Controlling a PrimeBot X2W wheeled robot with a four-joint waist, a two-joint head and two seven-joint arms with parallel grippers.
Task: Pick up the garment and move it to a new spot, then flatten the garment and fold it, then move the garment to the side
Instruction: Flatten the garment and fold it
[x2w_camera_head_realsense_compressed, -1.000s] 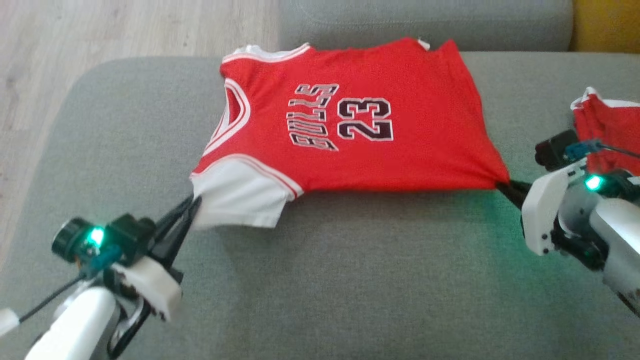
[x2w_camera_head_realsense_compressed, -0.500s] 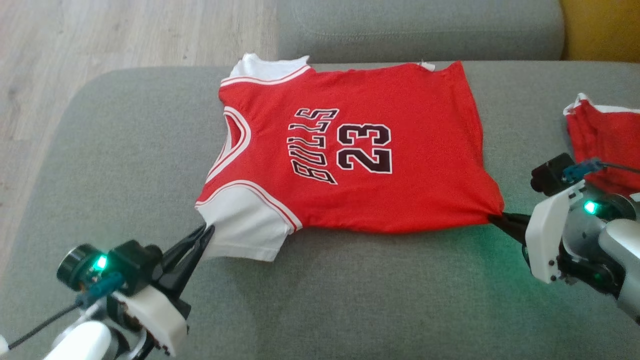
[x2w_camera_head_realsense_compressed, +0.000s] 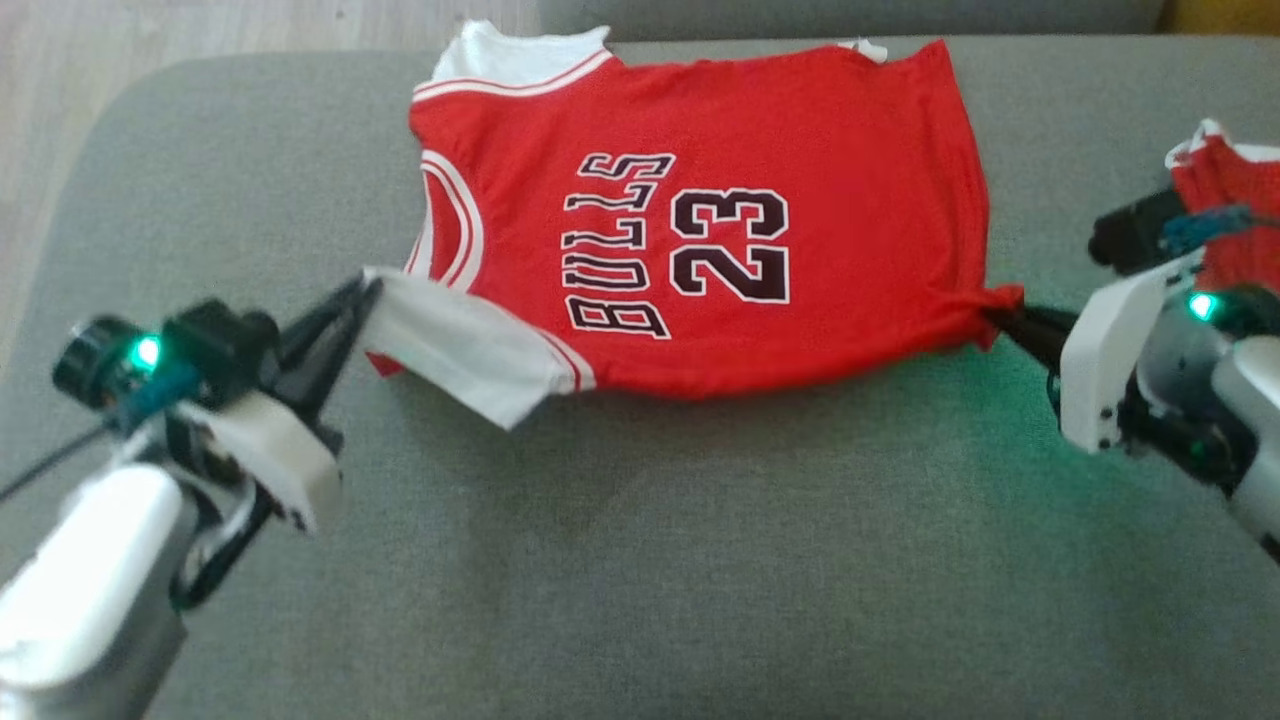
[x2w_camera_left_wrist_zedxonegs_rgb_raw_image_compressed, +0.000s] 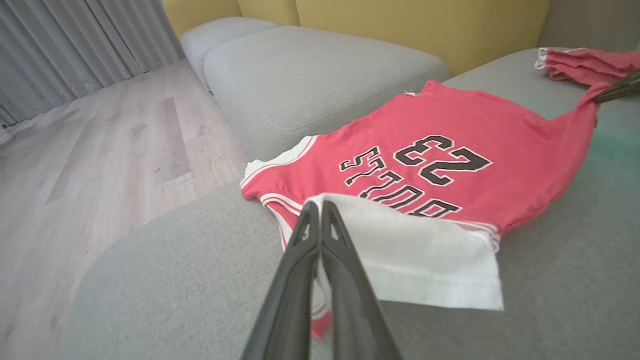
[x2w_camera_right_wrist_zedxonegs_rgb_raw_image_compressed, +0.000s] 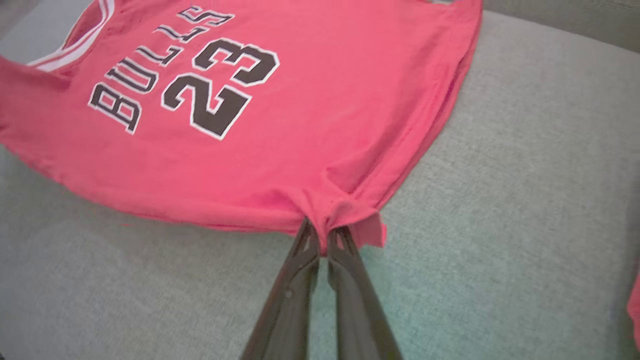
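The red jersey (x2w_camera_head_realsense_compressed: 700, 200) lies print-up on the grey sofa seat (x2w_camera_head_realsense_compressed: 700, 560), close to its far edge, with the collar toward the seat's left edge. My left end effector (x2w_camera_head_realsense_compressed: 365, 290) is clamped on the tip of the near white sleeve (x2w_camera_head_realsense_compressed: 460, 350), which is drawn out taut. My right end effector (x2w_camera_head_realsense_compressed: 995, 318) is pinched closed on the near hem corner, where the fabric bunches at the fingertips. A second red garment (x2w_camera_head_realsense_compressed: 1235, 190) lies by the seat's right edge.
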